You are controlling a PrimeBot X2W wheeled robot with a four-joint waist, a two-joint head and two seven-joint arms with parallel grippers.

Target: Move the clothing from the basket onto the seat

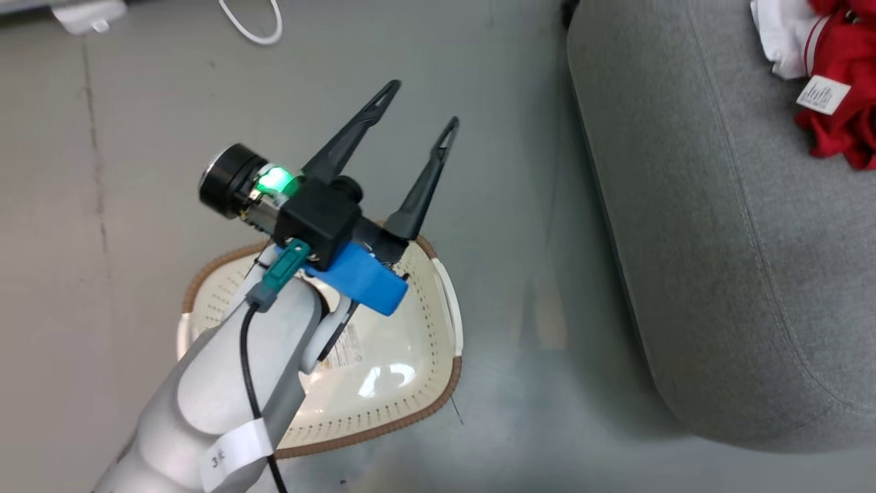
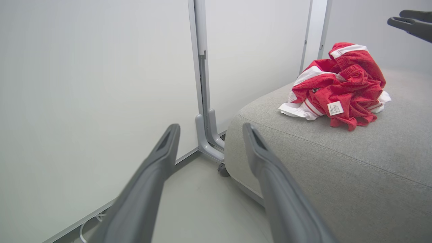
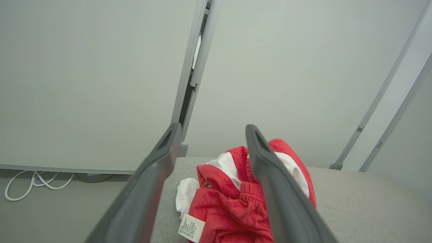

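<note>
The red-and-white clothing (image 2: 337, 84) is lying in a crumpled heap on the grey seat (image 2: 337, 158), near its rounded corner, with a white tag (image 2: 335, 108) facing outward. The left gripper (image 1: 421, 106) is hovering above the far rim of the basket (image 1: 383, 411), its jaws spread wide apart, its pale forearm covering much of the basket's left side. The basket is standing on the grey floor (image 1: 137, 171) near the seat, its barcode sticker (image 1: 349, 346) showing on the inner bottom. The right gripper (image 3: 212, 130) is hanging above the heap, apart from it, jaws likewise spread. Behind the seat, white partition panels (image 2: 84, 84) are standing on a grey wheeled post (image 2: 206, 135), and a white cable (image 1: 253, 27) is looping on the floor.
</note>
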